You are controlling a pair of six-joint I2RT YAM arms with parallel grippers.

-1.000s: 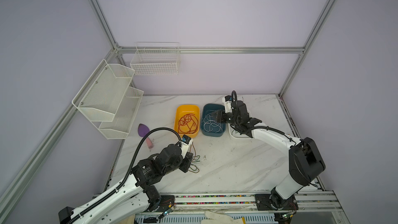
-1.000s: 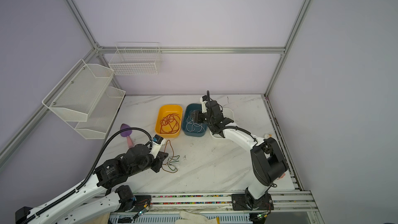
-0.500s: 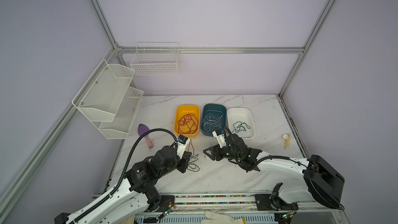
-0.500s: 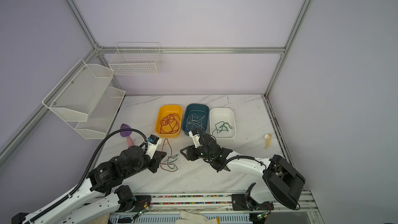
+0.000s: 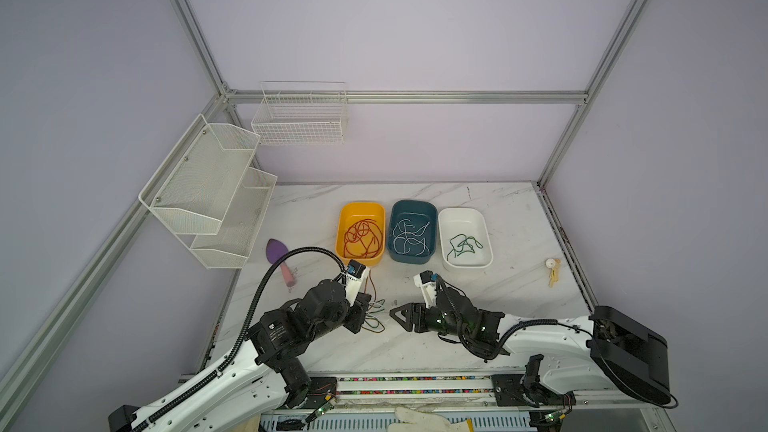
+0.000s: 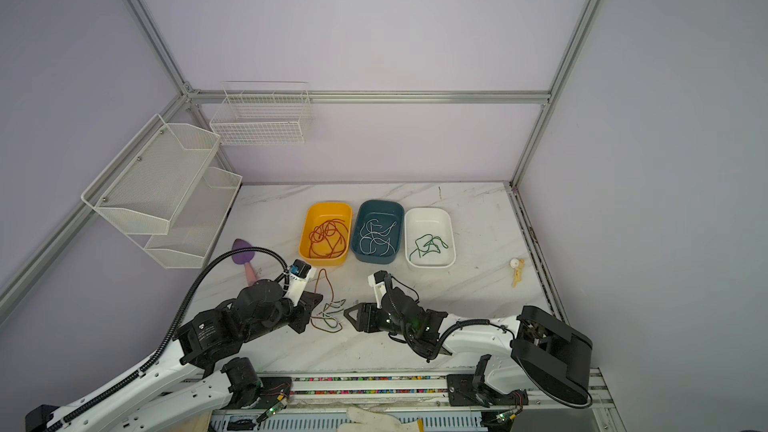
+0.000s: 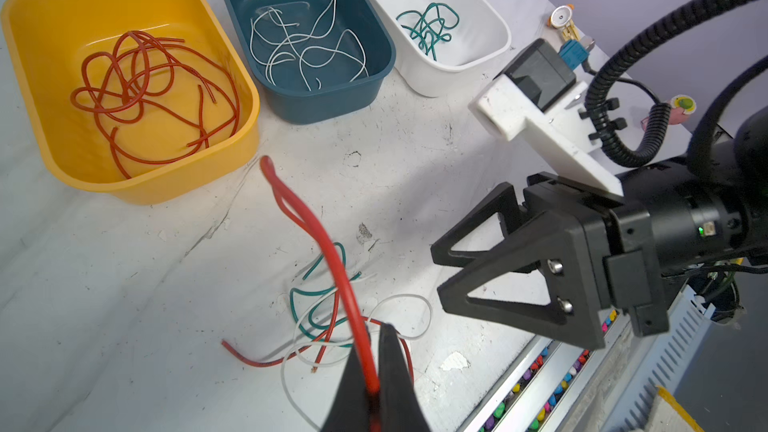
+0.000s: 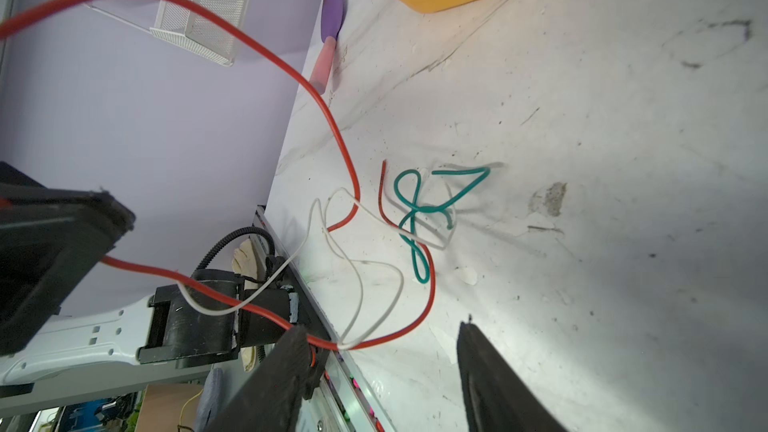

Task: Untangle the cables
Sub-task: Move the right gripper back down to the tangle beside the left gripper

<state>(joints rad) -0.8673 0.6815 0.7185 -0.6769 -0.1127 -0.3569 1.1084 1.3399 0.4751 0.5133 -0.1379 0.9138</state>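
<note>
A loose tangle of red, white and green cables (image 5: 375,314) (image 6: 330,317) lies near the table's front edge, between my two grippers. My left gripper (image 7: 374,353) (image 5: 368,300) is shut on a red cable (image 7: 332,255) that rises from its jaws in a loop. From the right, my right gripper (image 8: 386,338) (image 5: 394,315) faces the tangle, open. Behind the tangle, red cables fill the yellow tray (image 5: 360,205), white ones the teal tray (image 5: 409,257), and a green one the white tray (image 5: 469,263).
A purple spatula with a pink handle (image 5: 279,257) lies at the left edge. A small white and yellow object (image 5: 552,270) sits at the right. White mesh shelves (image 5: 208,189) hang on the left wall and a wire basket (image 5: 299,118) on the back wall.
My right arm swung from the trays at the back down to the front of the table, beside the tangle, its jaws widening. The left gripper kept its hold and barely moved.
</note>
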